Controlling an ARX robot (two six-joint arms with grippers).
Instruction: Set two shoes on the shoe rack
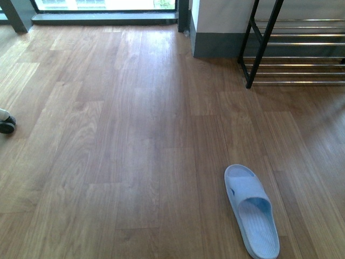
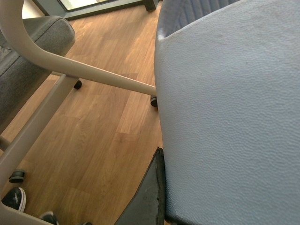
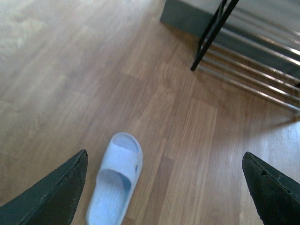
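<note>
A pale blue slide (image 2: 229, 112) fills much of the left wrist view, its pebbled surface held above the floor. My left gripper (image 2: 161, 190) is shut on it, and only one dark finger (image 2: 147, 199) shows at its edge. A second pale blue slide (image 1: 252, 216) lies flat on the wooden floor at the front right, also seen as the slide (image 3: 115, 173) in the right wrist view. My right gripper (image 3: 164, 197) hangs open above the floor, the slide in view between its two fingers (image 3: 56, 197). The shoe rack (image 1: 302, 51), black frame with chrome rods, stands at the back right. Neither arm shows in the front view.
A grey-based wall corner (image 1: 215, 38) stands left of the rack. A small wheel (image 1: 6, 125) sits at the left edge. In the left wrist view a chair's beige frame (image 2: 84, 72), grey cushion (image 2: 28, 56) and casters stand on the floor, with a dark shoe (image 2: 13, 199) nearby.
</note>
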